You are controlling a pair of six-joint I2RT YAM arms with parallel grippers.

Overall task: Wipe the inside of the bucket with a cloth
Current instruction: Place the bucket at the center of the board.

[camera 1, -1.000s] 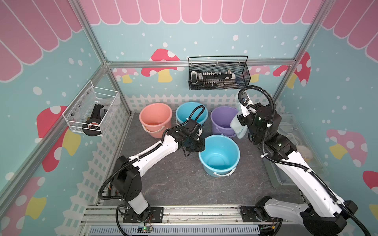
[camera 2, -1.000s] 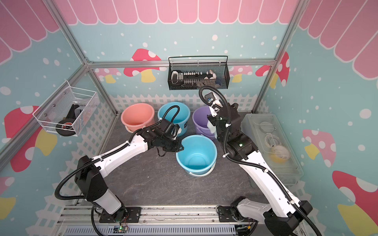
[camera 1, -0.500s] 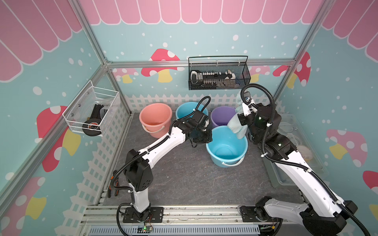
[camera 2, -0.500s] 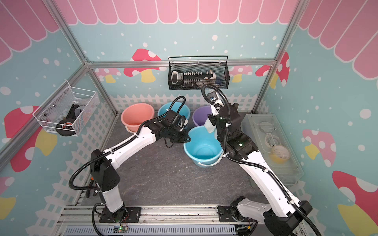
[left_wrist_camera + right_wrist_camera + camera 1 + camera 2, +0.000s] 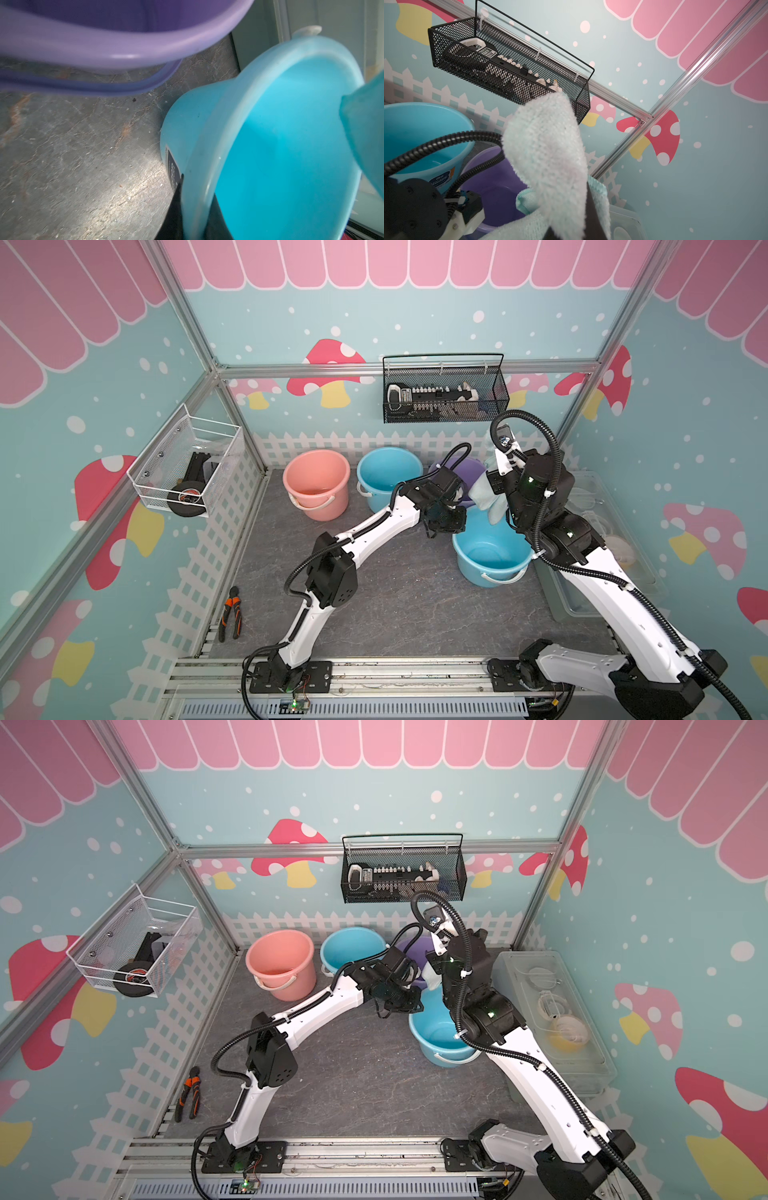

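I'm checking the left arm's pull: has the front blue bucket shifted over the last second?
Yes. The front blue bucket has slid away from the pink bucket toward the clear container, its rim pinched by the left gripper.

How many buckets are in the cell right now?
4. In a row at the back, seen in both top views: pink bucket, blue bucket, purple bucket, partly covered. A second blue bucket sits in front of the purple one. None seems hidden.
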